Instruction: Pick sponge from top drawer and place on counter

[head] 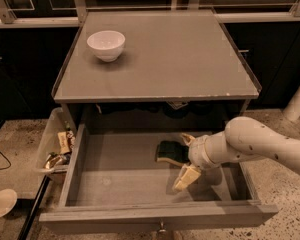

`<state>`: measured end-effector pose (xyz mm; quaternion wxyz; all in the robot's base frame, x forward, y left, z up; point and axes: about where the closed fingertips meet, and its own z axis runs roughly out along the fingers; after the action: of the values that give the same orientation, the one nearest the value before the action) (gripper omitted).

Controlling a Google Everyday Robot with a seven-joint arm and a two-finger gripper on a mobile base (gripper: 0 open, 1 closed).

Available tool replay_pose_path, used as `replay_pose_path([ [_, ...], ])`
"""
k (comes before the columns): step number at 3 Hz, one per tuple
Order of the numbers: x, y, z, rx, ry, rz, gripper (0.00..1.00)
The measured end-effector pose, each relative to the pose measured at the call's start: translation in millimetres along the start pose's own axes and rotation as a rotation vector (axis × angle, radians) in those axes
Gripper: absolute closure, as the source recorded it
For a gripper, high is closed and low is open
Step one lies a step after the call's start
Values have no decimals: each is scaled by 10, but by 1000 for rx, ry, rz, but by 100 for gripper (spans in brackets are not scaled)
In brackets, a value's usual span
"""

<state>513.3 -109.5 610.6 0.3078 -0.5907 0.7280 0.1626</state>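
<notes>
The top drawer (115, 181) stands pulled out, and the sponge (170, 152) lies flat on its floor in the far right part, with the dark green face up. The gripper (180, 162) is inside the drawer at the right end of the sponge, its two fingers spread wide and not closed on anything. A white bowl (106, 44) stands on the counter (180, 59) above, at the far left
</notes>
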Motion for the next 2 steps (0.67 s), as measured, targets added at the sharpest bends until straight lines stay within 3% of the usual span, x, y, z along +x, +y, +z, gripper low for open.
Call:
replay_pose_path([
  [2, 66, -239, 98, -24, -40, -3, 0],
])
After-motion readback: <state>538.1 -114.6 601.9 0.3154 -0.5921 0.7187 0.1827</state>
